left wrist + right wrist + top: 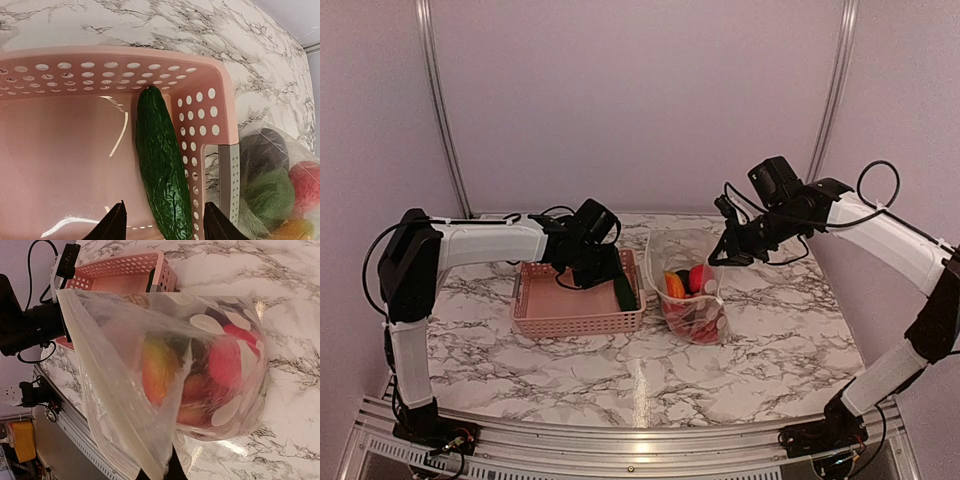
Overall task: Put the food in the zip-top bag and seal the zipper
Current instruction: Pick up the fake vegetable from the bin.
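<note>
1. Step in hand: pick-up of what looks like the last piece. A long dark-green bumpy toy cucumber (162, 165) is lying in the pink perforated plastic basket (100, 60), along its right wall.
2. The left gripper (164, 222) is poised over the cucumber. Its fingers are apart, one on each side, and no contact is seen.
3. The right gripper (728, 252) is pinched together on the mouth edge of the clear soft plastic zip-top bag with white round dots (680, 245). The mouth is held up and open, and the bag is standing on the white grey-veined marble-look table (570, 370) just beside the basket.
4. The red, orange, green and dark toy produce pieces (220, 365) are already bagged.
5. Next move, as judged: the cucumber is to be clamped, with little clearance at the basket wall, then lifted and fed into the open mouth. The thin clear zipper strip (95, 375) is unsealed and is to be pressed shut last.
6. No brand, label or legible writing is found.
</note>
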`<state>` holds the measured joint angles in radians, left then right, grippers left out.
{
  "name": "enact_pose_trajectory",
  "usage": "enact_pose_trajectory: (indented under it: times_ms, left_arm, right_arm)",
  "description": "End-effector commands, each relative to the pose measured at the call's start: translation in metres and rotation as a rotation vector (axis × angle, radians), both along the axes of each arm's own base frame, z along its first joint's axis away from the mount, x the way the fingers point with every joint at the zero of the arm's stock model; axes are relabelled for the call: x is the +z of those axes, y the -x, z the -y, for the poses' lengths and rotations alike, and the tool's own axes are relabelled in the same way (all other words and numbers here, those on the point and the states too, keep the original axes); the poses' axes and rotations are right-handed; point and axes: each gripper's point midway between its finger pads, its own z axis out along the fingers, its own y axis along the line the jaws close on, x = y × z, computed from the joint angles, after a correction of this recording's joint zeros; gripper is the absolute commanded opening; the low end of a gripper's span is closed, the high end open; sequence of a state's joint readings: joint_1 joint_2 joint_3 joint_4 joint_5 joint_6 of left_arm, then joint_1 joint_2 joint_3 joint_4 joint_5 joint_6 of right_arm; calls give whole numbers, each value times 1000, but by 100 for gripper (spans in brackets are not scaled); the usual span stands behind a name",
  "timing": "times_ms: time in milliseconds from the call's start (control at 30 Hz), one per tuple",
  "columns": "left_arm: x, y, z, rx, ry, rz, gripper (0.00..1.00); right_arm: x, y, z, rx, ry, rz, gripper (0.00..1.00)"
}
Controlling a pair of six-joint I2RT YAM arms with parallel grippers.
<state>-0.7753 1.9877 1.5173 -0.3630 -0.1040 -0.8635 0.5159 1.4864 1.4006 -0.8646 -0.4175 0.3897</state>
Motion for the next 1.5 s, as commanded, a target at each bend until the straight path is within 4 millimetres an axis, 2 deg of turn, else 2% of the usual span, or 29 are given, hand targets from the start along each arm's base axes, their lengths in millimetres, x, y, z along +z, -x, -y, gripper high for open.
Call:
enact_pose_trajectory:
  times_ms: [0, 200, 433, 633, 867, 1067, 1133, 1233, 1467]
  left_arm:
    - [-25, 0, -7, 3, -26, -47, 54]
    - [-39, -4, 5, -25, 14, -84, 54]
    - [-51, -21, 14, -27, 16, -91, 55]
    - [-63, -27, 29, -49, 40, -121, 53]
    - [-68, -33, 27, -30, -2, -131, 49]
    - [-64, -31, 24, -35, -9, -126, 39]
    - [-57, -30, 23, -38, -4, -117, 35]
    - [-26, -36, 14, -15, -21, -39, 31]
    - [78, -37, 2, -7, 28, 234, 25]
  right_arm:
    - [8, -5, -3, 16, -9, -2, 0]
    - [10, -3, 1, 2, -2, 4, 0]
    - [11, 0, 4, -11, -4, 10, 0]
    - [12, 0, 2, -12, -15, 5, 0]
    - [12, -1, 2, -15, -17, 5, 0]
    - [14, -2, 1, -12, -20, 7, 0]
    - [14, -2, 1, -12, -20, 8, 0]
    - [15, -1, 1, -13, -21, 8, 0]
    - [14, 1, 4, -18, -17, 10, 0]
